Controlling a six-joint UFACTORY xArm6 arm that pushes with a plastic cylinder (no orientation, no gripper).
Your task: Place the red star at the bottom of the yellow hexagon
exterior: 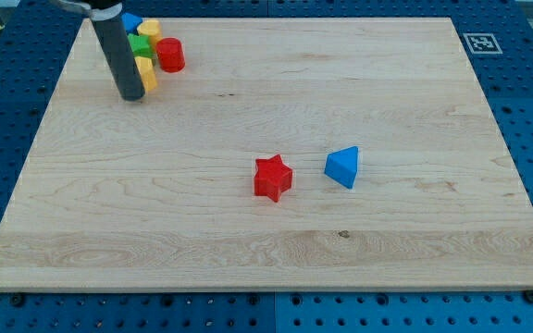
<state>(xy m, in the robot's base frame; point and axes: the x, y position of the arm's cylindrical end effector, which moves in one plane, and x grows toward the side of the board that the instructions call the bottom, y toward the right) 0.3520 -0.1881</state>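
Note:
The red star (272, 178) lies alone near the middle of the wooden board, with a blue triangular block (342, 166) just to its right. A yellow hexagon-like block (149, 30) sits in a tight cluster at the view's top left, with a red cylinder (170, 55), a green block (141, 45), a blue block (131, 20) and another yellow block (146, 74). My tip (131, 96) stands at the lower left edge of that cluster, touching or nearly touching the lower yellow block. The rod hides part of the cluster. The tip is far from the red star.
The wooden board (387, 250) lies on a blue perforated table. A black-and-white marker tag (478, 43) is at the board's top right corner.

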